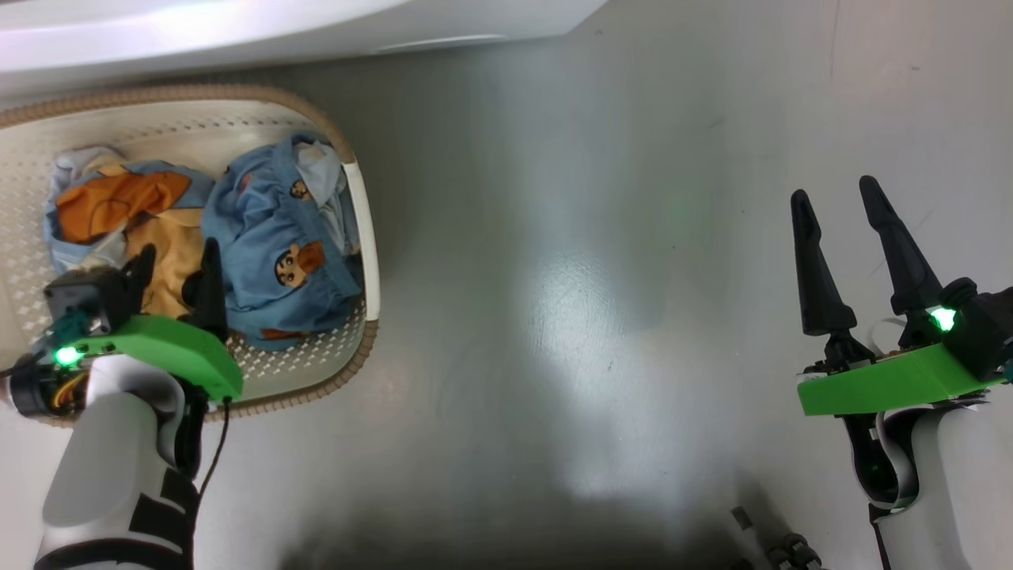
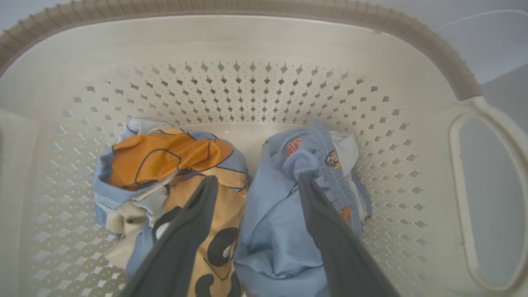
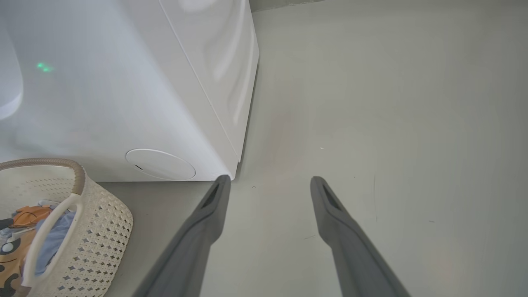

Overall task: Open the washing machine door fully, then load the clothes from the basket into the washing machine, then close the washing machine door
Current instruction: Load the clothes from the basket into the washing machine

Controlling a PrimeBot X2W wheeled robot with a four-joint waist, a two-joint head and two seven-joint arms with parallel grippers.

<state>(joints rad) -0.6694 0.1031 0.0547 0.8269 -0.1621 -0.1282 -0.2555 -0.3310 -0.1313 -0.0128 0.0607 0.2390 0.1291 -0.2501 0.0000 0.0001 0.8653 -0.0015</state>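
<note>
The cream basket (image 1: 360,237) stands on the floor at the left, below the white washing machine (image 1: 237,32). In it lie the clothes: a light blue garment with cartoon prints (image 1: 277,253) and an orange and blue one (image 1: 119,206). My left gripper (image 1: 178,257) hangs open over the basket, its fingers (image 2: 194,218) just above the seam between the orange garment (image 2: 165,159) and the blue garment (image 2: 272,206), holding nothing. My right gripper (image 1: 835,202) stands open over bare floor at the right. Only the edge of the washing machine door is in view.
The right wrist view shows the washing machine's lower corner (image 3: 165,123) with a round cap (image 3: 161,164), and the basket (image 3: 99,231) beside it. Grey floor (image 1: 593,277) lies open between the basket and my right arm.
</note>
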